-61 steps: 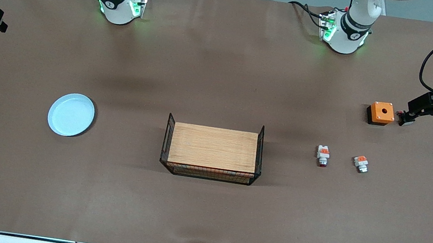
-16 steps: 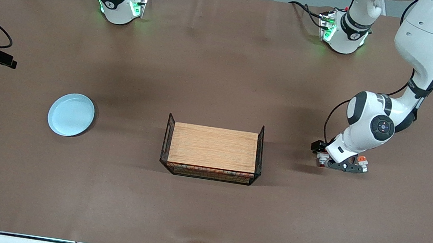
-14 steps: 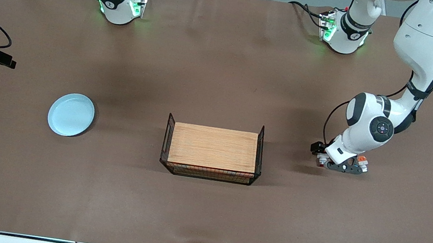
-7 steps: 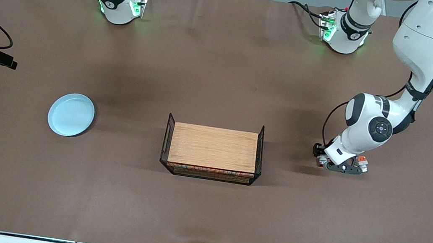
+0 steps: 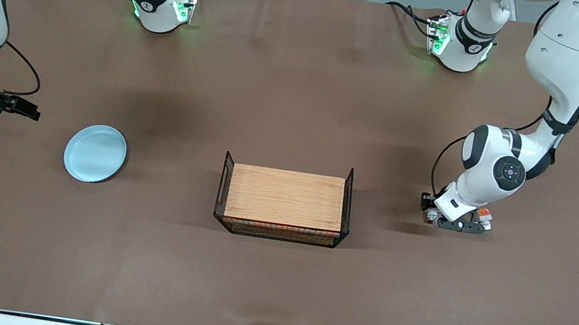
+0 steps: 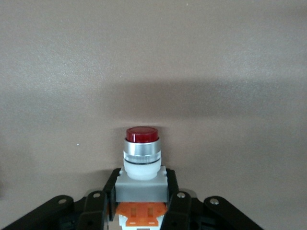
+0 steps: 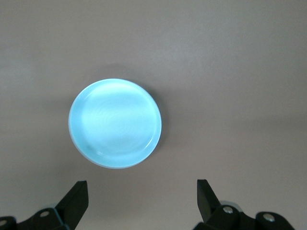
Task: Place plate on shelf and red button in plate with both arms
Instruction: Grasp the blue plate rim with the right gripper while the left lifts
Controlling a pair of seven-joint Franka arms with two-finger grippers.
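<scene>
The pale blue plate [image 5: 95, 153] lies flat on the table toward the right arm's end; it also shows in the right wrist view [image 7: 115, 123]. My right gripper [image 5: 29, 112] [image 7: 141, 191] is open and empty, a short way beside the plate toward the table's end. The red button [image 6: 141, 158] lies on the table toward the left arm's end, red cap pointing away from the wrist. My left gripper [image 6: 142, 183] [image 5: 432, 210] is low over it, fingers [image 6: 171, 184] pressed on both sides of its grey body. In the front view the hand hides most of it.
A black wire basket [image 5: 279, 233] with a wooden board in it stands mid-table. A similar white-and-orange part [image 5: 483, 213] lies beside the left hand, partly covered by it. The left arm's elbow [image 5: 496, 166] hangs above that area.
The right arm has swung in from the table's end toward the plate. The left gripper has come down to the red button.
</scene>
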